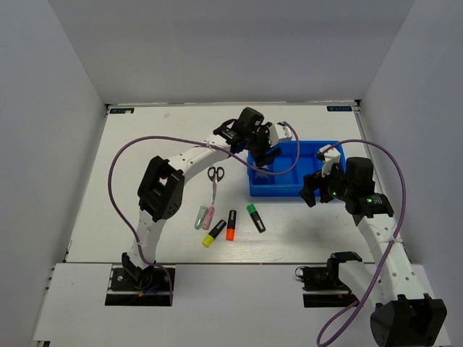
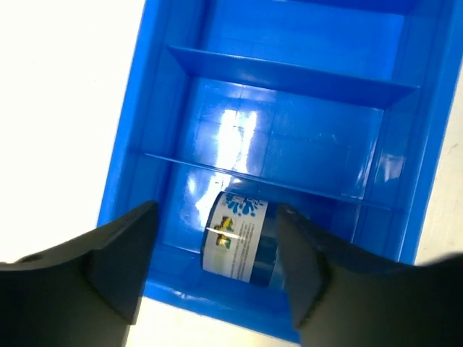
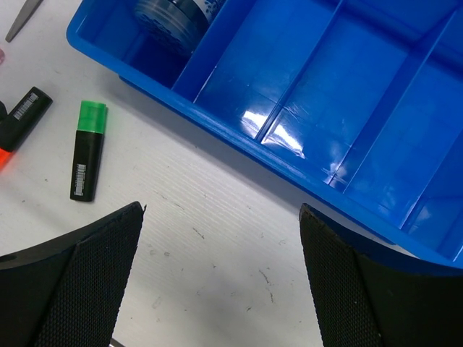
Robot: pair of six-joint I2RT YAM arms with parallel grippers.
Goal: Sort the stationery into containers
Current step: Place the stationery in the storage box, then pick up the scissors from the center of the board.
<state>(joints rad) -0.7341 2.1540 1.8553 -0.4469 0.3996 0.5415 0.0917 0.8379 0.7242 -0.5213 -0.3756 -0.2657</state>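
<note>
Wide-apart jaws hang over the table (image 3: 217,253) beside a blue tray (image 3: 289,72) holding a jar (image 3: 170,18), green highlighter (image 3: 88,150) nearby.

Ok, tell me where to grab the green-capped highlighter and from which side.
Grip the green-capped highlighter across its black body, mid-length, coming straight down from above. It lies flat on the table, clear of the orange one and the blue tray, so both long sides look free.

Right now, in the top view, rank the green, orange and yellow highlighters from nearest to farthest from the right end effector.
1. Green highlighter: nearest, to the left of the right end effector.
2. Orange highlighter: next, further left.
3. Yellow highlighter: farthest, leftmost of the three.
</note>
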